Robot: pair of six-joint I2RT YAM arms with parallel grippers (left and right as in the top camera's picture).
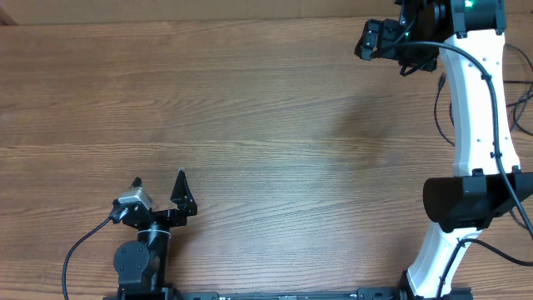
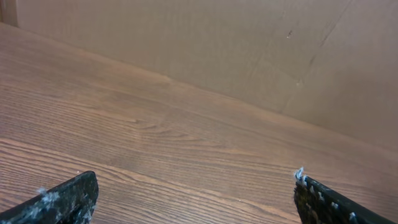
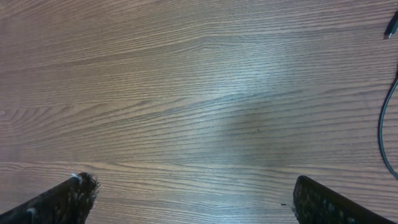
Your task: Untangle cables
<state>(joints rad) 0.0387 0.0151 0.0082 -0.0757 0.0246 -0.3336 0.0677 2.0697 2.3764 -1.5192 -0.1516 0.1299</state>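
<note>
Thin black cables point(image 1: 522, 108) lie at the far right edge of the wooden table point(image 1: 275, 133), partly behind my right arm. In the right wrist view one thin black cable point(image 3: 381, 124) curves down the right edge, with a small plug end point(image 3: 392, 26) at the top right. My right gripper point(image 1: 375, 40) is at the table's back right, left of the cables; its fingers point(image 3: 194, 186) are wide open over bare wood, with nothing between them. My left gripper point(image 1: 159, 180) is open and empty at the front left, far from the cables; its fingers point(image 2: 196, 179) frame bare wood.
My white right arm point(image 1: 475, 125) with its thick black cable point(image 1: 491, 92) stands along the right side. A brown cardboard wall point(image 2: 249, 50) runs along the table's far edge. The left arm's base point(image 1: 137, 258) sits at the front edge.
</note>
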